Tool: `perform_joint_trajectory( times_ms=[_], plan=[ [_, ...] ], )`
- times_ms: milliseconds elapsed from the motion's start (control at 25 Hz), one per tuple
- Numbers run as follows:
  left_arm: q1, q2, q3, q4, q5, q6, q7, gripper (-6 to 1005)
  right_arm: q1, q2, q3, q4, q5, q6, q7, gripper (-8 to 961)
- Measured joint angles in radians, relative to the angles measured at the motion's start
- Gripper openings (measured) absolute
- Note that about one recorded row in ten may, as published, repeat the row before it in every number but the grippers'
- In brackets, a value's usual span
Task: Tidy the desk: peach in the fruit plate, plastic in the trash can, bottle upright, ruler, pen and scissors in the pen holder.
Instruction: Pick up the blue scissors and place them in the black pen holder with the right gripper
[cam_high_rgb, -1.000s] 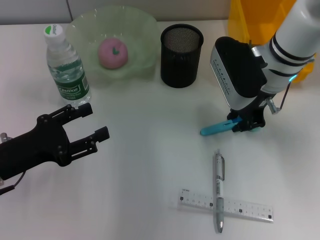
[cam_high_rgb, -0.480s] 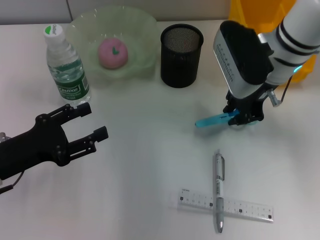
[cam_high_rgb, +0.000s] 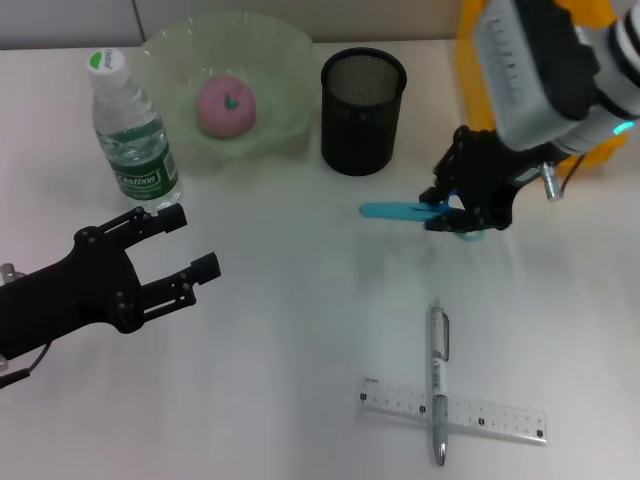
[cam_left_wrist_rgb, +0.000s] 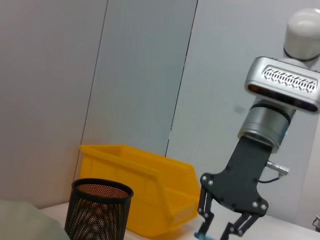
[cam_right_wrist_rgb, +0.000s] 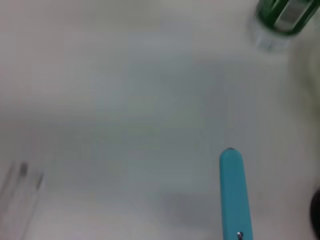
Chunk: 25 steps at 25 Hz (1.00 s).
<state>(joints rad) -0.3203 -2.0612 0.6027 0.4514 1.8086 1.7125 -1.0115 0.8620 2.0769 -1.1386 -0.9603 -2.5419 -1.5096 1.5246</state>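
tabletop (cam_high_rgb: 300, 400): white, carrying everything below.
right arm (cam_high_rgb: 540, 60): reaching in from the far right, white and grey wrist housing sitting high over the far right of the tabletop, black claw pointing down and toward the middle.
left arm (cam_high_rgb: 50, 310): black, lying low at the near left edge, forearm angling toward the middle, idling above the tabletop.
trash can (cam_high_rgb: 480, 40): yellow bin at the far right, mostly hiding behind the right arm; left wrist view is showing it just behind the pen holder.
fruit plate (cam_high_rgb: 280, 60): pale green bowl at the far centre-left, holding the peach (cam_high_rgb: 226, 105).
pen holder (cam_high_rgb: 363, 97): black mesh cup, standing upright just right of the fruit plate.
bottle (cam_high_rgb: 130, 125): standing upright, white cap, just left of the fruit plate.
right claw (cam_high_rgb: 452, 210): clenching on the scissors (cam_high_rgb: 395, 210), holding them off the tabletop, near-level, blue end pointing to the robot's left, near the pen holder on its nearer right side.
left claw (cam_high_rgb: 185, 245): fingers spreading apart, gripping nothing, hanging nearer than the bottle.
ruler (cam_high_rgb: 500, 420): clear, lying flat at the near right.
pen (cam_high_rgb: 438, 370): silver, lying across the ruler, touching it, well apart from the pen holder.
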Motion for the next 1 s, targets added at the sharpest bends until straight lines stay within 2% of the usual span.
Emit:
perform_joint_trajectory(
  times_ms=[280,560,760,1000],
  plan=[
    [-0.008,-0.002,0.004,0.0,0.0,0.0,0.002,776,-0.134,0.0,0.131,0.002,0.273,0.02,-0.113,249],
    [-0.012,-0.002,0.008,-0.001,0.0,-0.001,0.009,776,-0.266,0.004,0.144,0.106,0.579,0.085,-0.239,258],
    [-0.017,-0.002,0.009,0.0,0.0,0.0,0.013,776,-0.321,0.006,0.148,0.177,0.763,0.093,-0.323,264],
    [-0.02,-0.002,0.009,-0.001,0.0,0.008,0.013,776,-0.343,0.007,0.148,0.277,0.929,0.095,-0.407,271]
  ],
)
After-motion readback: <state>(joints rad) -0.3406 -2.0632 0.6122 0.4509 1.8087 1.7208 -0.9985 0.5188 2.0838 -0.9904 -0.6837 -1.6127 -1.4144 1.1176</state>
